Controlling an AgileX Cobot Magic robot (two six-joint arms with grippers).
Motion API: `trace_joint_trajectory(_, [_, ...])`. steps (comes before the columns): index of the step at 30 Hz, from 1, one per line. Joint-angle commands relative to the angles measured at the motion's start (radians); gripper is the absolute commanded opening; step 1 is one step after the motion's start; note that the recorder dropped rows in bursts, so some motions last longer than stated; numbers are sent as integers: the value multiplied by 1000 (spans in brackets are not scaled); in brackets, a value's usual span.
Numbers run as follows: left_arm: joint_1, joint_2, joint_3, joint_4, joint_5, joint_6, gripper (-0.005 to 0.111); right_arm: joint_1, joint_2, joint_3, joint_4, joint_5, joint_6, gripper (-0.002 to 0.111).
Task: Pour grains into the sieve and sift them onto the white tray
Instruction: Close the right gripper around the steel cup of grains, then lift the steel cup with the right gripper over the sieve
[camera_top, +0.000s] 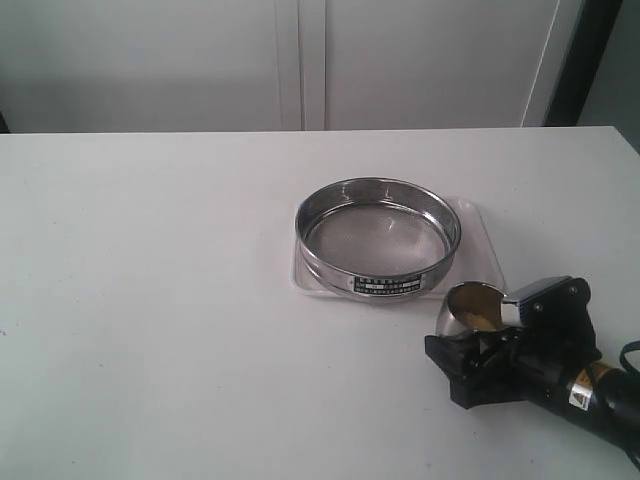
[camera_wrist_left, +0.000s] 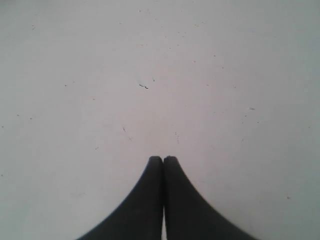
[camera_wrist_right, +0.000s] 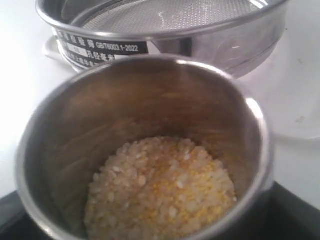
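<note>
Holding the steel cup (camera_top: 465, 312), your right fingers (camera_top: 470, 358) are clamped on it, and the cup looks tilted. The sieve (camera_top: 330, 262) sits just ahead of those fingers, resting on the white tray (camera_top: 484, 240) on the bench (camera_top: 150, 300). All the grains (camera_wrist_right: 160, 190) lie in the cup. The mesh looks bare, so I judge the pour not yet begun.

For the pour: carry the cup lip past the near sieve rim before tipping further, or grains may land unsifted on tray or bench. Tilt slowly and aim mid-mesh.

Only the right wrist view shows the fill: whitish and yellow grains covering the cup bottom, with the sieve's label (camera_wrist_right: 102, 47) just beyond the lip. Only the exterior view shows the gap between cup and sieve. In the left wrist view your left fingers (camera_wrist_left: 145, 200) are pressed together, gripping nothing, with bare bench beyond them. That arm is absent from the exterior view.
</note>
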Motion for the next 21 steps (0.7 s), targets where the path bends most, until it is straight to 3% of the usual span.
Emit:
trace_joint_trajectory(1, [-5, -4, 9, -4, 5, 0, 0, -1, 4, -1, -1, 2, 2, 30])
trace_joint_trajectory(3, [-5, -4, 9, -4, 5, 0, 0, -1, 4, -1, -4, 2, 1, 11])
trace_joint_trajectory(5, [-5, -4, 9, -4, 5, 0, 0, -1, 4, -1, -4, 2, 3, 0])
trace_joint_trajectory(21, [-5, -4, 9, -4, 5, 0, 0, -1, -18, 1, -41, 2, 3, 0])
